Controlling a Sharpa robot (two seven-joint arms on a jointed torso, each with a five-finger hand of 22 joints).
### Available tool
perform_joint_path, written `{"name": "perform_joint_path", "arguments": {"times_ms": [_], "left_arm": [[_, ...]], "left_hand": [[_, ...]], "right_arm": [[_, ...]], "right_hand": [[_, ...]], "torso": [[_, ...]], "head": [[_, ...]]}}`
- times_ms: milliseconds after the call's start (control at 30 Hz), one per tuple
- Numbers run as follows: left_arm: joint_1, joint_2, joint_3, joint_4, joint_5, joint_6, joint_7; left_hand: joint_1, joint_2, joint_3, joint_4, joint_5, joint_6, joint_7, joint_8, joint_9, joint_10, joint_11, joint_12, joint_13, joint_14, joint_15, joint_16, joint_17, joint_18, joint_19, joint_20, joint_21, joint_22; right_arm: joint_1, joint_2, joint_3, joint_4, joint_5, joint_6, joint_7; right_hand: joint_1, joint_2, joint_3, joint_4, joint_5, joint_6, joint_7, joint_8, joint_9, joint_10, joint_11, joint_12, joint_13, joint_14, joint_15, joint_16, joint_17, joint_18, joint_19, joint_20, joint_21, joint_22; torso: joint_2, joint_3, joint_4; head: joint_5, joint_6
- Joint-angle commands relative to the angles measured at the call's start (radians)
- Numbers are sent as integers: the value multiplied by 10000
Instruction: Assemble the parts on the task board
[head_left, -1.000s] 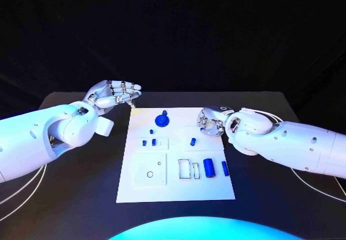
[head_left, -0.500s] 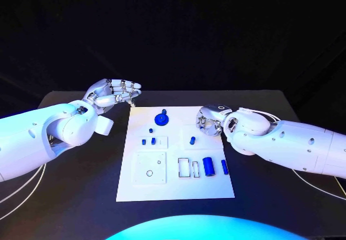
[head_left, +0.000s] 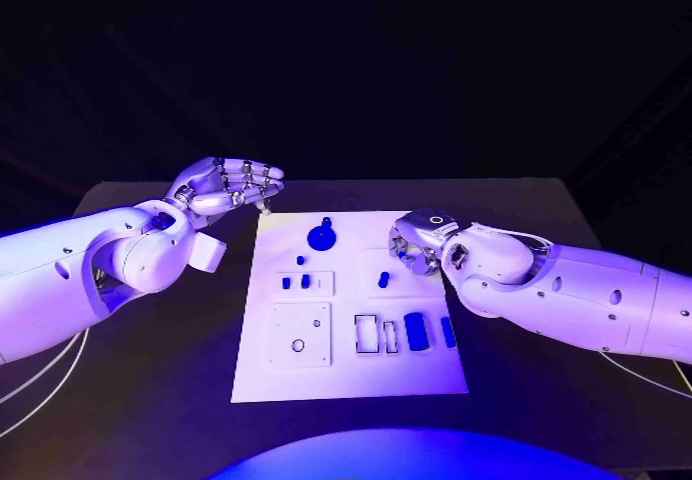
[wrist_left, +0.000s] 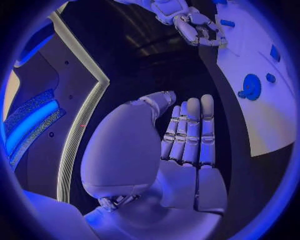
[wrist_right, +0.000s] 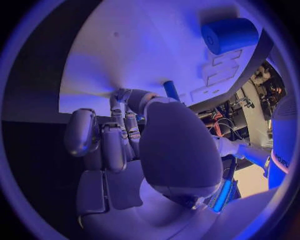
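Observation:
The white task board lies in the middle of the table. On it are a round blue disc, a small blue peg, a blue cylinder and a thin blue bar. My right hand hovers over the board's right edge with fingers curled in, just short of the small peg and holding nothing that I can see. My left hand is raised by the board's far left corner, fingers curled, nothing in it.
Two small blue pieces stand in a square recess left of centre, with a tiny peg above them. A square plate with a ring and rectangular slots lie nearer me. Black table surrounds the board.
My right hand and forearm have turned slightly in place over the board's right side. The left hand and the parts have stayed where they were.

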Motion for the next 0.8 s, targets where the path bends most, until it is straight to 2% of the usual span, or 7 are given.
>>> {"name": "perform_joint_path", "arguments": {"times_ms": [33,500,800], "left_arm": [[1,16,6,51,-372,173,87],[-6,17,5,48,-452,197,69],[-7,14,5,17,-450,223,47]], "left_hand": [[-92,38,-31,-13,38,-87,1,-46,-14,-72,15,56,-14,-51,28,-54,-18,141,-33,48,-66,-17],[-118,51,-43,-7,40,-112,17,-54,-22,-108,31,63,-28,-66,43,-120,-43,139,-44,60,-115,-50],[-130,55,-49,-4,41,-124,22,-58,-26,-122,36,65,-34,-66,48,-139,-51,139,-45,65,-133,-62]], "right_arm": [[-123,-15,-83,45,-497,-104,-247],[-118,-262,-45,345,-160,-1315,-16],[-32,-554,53,701,391,-1601,159]], "right_hand": [[-113,10,5,-67,27,90,11,-13,16,812,-738,12,41,506,-70,19,-7,-205,48,-45,53,994],[-203,-4,69,-132,18,130,37,-32,18,884,-731,-28,44,518,-69,47,23,-225,84,-50,158,1058],[-239,-2,77,-134,16,139,46,-37,19,896,-728,-41,45,520,-66,51,26,-224,79,-48,149,1060]], "torso": [[-3,-7,4],[-6,-11,2],[-7,-15,-10]], "head": [[8,5],[19,32],[37,43]]}}
